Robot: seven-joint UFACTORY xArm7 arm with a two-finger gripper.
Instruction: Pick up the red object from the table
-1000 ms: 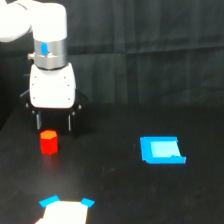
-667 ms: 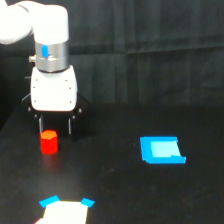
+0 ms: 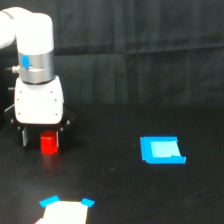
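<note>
In the exterior view, the red object (image 3: 49, 143) stood upright on the table (image 3: 115, 195), well to that view's left of the blue piece (image 3: 161, 150). The gripper (image 3: 42, 140) hung directly over it, fingers (image 3: 23, 138) spread open, straddling the object, not yet clamped.

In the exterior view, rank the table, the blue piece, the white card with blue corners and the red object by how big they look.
1. the table, largest by far.
2. the blue piece and the white card: unsure between them, since the card is cut off by the frame edge and looks nearer the camera.
3. the red object, smallest.
</note>
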